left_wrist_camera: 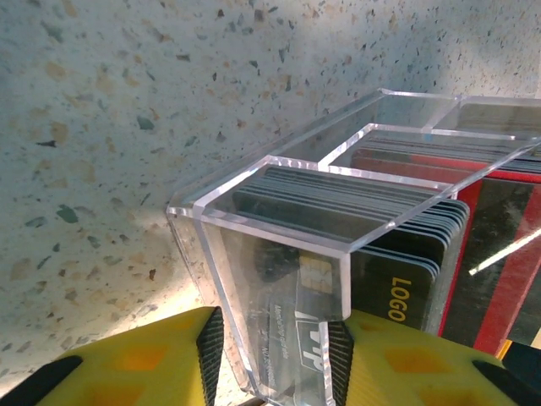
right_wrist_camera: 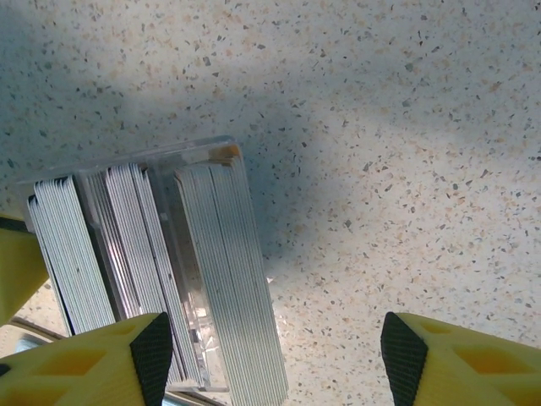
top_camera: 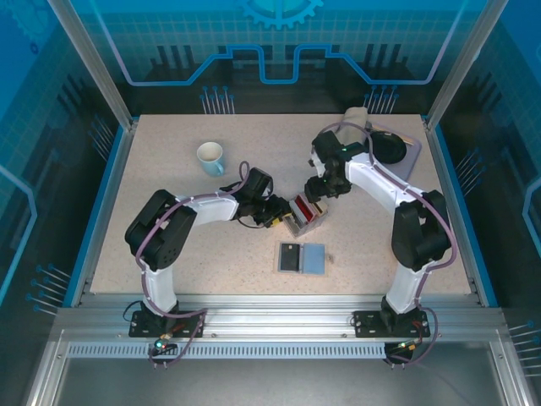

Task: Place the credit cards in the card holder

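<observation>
Many credit cards point(left_wrist_camera: 355, 213) in clear rack point(left_wrist_camera: 275, 279)

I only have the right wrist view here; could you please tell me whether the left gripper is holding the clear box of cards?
Observer: Not yet. In the left wrist view the left gripper is still open at one end wall of the clear box.
Operator: Thank you. Where is the card holder?
Observer: In the top view the card holder lies open and flat on the table, closer to the near edge than the box and not touching it.
Operator: Is there anything else I should know about?
Observer: A mug stands farther back on the left side of the table, well away from the box.
</observation>
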You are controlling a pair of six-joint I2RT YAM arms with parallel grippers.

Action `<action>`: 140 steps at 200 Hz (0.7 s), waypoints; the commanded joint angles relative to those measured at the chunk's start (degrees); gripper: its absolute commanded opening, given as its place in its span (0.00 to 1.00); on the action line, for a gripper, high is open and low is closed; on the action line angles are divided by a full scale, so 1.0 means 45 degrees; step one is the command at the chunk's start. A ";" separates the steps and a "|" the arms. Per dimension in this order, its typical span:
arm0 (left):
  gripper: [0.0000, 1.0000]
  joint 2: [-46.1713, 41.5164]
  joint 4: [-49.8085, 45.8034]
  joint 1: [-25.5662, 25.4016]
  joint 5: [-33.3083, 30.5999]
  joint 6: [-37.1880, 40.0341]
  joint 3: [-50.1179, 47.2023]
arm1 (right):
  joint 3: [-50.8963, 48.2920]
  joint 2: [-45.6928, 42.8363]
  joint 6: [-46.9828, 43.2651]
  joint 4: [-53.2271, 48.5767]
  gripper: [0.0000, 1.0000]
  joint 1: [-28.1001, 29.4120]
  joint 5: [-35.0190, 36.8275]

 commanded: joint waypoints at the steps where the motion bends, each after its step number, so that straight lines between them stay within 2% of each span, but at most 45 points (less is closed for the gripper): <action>1: 0.40 0.0296 -0.0043 0.0063 0.0152 -0.0194 0.0135 | 0.0486 0.0314 -0.0394 -0.0531 0.68 0.0265 0.0828; 83: 0.39 0.0259 -0.0061 0.0065 0.0074 -0.0153 -0.0112 | 0.0783 0.0899 -0.0536 -0.0656 0.67 0.0672 0.1148; 140: 0.37 0.0199 -0.0054 0.0063 0.0005 -0.0119 -0.0183 | 0.0976 0.1632 -0.0677 -0.0776 0.66 0.1024 0.2707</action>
